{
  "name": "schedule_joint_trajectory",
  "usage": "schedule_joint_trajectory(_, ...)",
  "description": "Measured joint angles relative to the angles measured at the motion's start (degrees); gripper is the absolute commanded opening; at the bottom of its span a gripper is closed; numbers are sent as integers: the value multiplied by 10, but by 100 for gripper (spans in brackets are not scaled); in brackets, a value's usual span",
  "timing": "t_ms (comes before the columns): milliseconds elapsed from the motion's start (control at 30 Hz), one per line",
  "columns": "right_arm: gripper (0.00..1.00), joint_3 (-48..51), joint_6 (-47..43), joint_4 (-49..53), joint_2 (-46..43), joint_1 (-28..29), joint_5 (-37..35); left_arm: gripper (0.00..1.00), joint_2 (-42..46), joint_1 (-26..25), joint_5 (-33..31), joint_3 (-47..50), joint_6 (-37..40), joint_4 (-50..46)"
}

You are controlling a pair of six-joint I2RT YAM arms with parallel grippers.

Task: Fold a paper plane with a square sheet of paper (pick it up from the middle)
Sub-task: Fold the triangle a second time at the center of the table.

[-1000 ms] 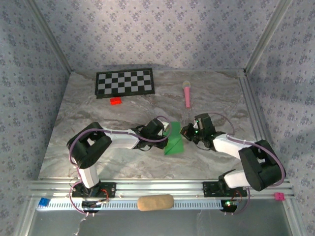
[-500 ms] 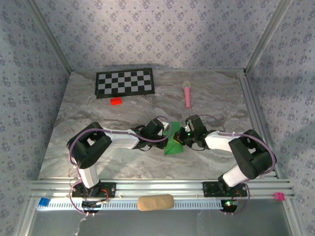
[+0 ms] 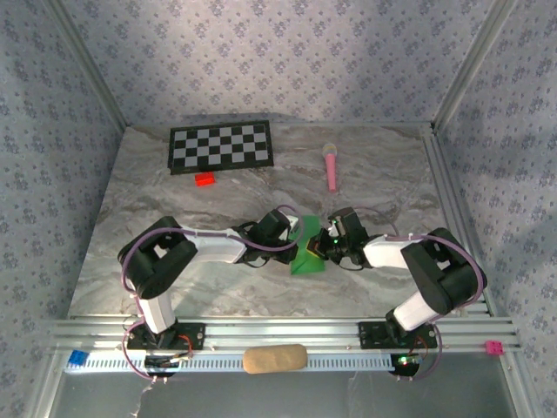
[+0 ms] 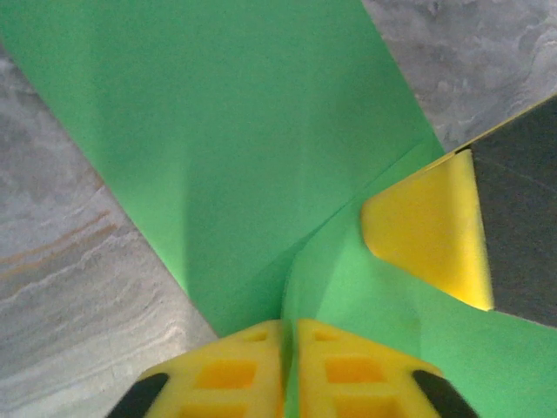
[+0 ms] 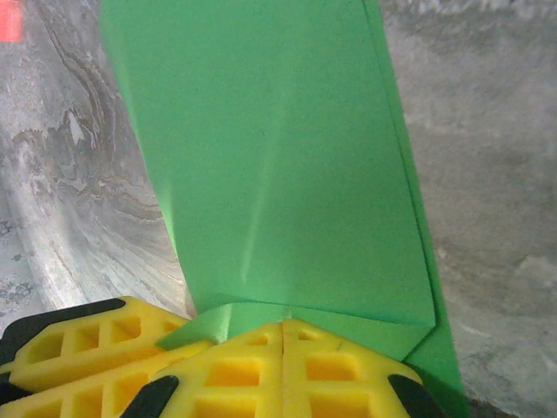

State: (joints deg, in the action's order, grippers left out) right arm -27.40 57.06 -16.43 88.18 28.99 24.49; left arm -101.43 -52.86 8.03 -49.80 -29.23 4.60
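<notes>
As both arms stretch low, left hand [image 3: 296,238] and right hand [image 3: 323,248] pinch the green paper [image 3: 305,260].

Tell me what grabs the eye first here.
A bright green paper, partly folded, sits at the centre, pinched from both sides by the left claw and right claw. Behind it lie a checkerboard at the far left and a pink toy farther right.

Bright green paper [image 3: 305,259], yellow fingers [image 4: 233,380], black-and-white checkerboard [image 3: 220,146], grey marbled table [image 3: 165,205].
</notes>
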Motion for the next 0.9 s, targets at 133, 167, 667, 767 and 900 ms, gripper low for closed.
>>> schedule_joint_trajectory(133, 0, 2, -1, -3, 0, -1, 1, 43, 24, 1, -16, -12, -21, -46)
schedule_joint_trajectory(167, 0, 3, -1, -4, 0, -2, 2, 43, 35, 3, -22, -12, -26, -57)
schedule_joint_trajectory(667, 0, 5, -6, 5, -8, -11, -1, 7, 89, 5, 116, -59, -103, -94)
schedule_joint_trajectory(767, 0, 5, -6, 5, -8, -11, -1, 5, 57, 5, 153, -72, -115, -84)
schedule_joint_trajectory(900, 0, 5, -6, 6, -8, -11, -2, 3, 12, 3, 184, -83, -129, -82)
